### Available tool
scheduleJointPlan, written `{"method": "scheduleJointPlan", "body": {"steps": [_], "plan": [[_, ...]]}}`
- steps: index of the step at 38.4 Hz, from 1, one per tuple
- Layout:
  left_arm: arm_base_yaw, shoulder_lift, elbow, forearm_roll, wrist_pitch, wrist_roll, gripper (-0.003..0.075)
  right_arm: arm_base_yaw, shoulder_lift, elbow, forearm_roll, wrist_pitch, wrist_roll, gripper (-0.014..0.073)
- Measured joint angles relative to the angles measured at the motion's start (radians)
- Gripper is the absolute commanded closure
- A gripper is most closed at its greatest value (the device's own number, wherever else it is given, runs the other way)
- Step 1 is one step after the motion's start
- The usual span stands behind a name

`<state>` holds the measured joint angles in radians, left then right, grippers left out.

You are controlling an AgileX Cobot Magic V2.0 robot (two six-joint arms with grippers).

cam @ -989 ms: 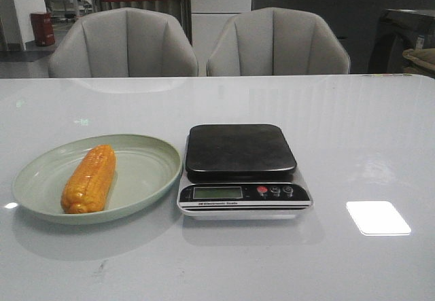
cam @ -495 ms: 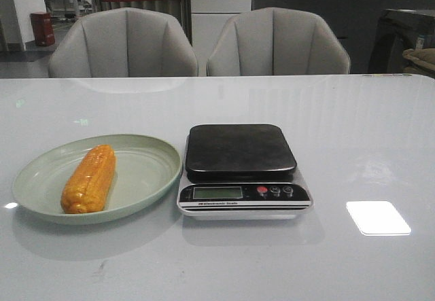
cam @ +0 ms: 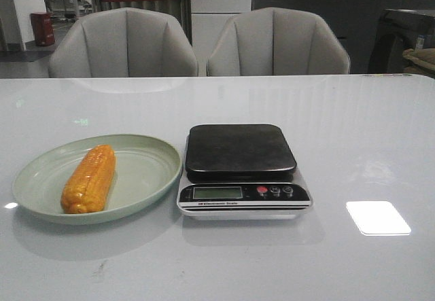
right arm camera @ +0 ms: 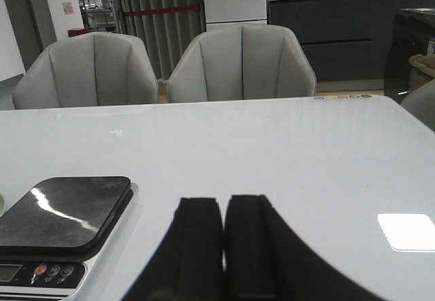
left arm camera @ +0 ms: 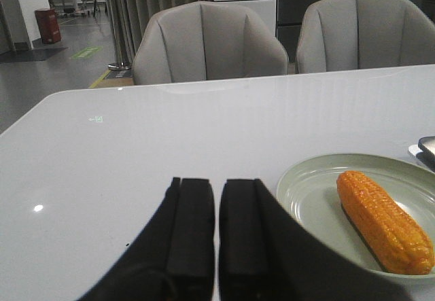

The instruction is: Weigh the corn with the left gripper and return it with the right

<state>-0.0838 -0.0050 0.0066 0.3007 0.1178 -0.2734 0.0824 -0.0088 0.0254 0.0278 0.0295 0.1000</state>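
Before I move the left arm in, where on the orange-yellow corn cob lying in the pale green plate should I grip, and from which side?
Probably grip the orange-yellow corn cob at mid-length, coming from above with the jaws spanning its width. It lies flat along the pale green plate, and the raised rim would likely block a low sideways approach. The left gripper looks only partly open, so open it wider first.

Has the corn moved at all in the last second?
No. The corn lies in the same spot on the green plate, just as far from the kitchen scale as before.
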Motion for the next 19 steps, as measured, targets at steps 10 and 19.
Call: {"method": "scheduleJointPlan", "body": {"steps": [10,19], "plan": [[0.000,0.000,-0.013,-0.078,-0.260,0.000,0.0577,0.000,0.000,0.000,0.000,0.000,0.000,0.0428],[0.000,0.068,-0.241,-0.088,-0.023,-0.003,0.0577,0.000,0.000,0.000,0.000,0.000,0.000,0.0428]]}}
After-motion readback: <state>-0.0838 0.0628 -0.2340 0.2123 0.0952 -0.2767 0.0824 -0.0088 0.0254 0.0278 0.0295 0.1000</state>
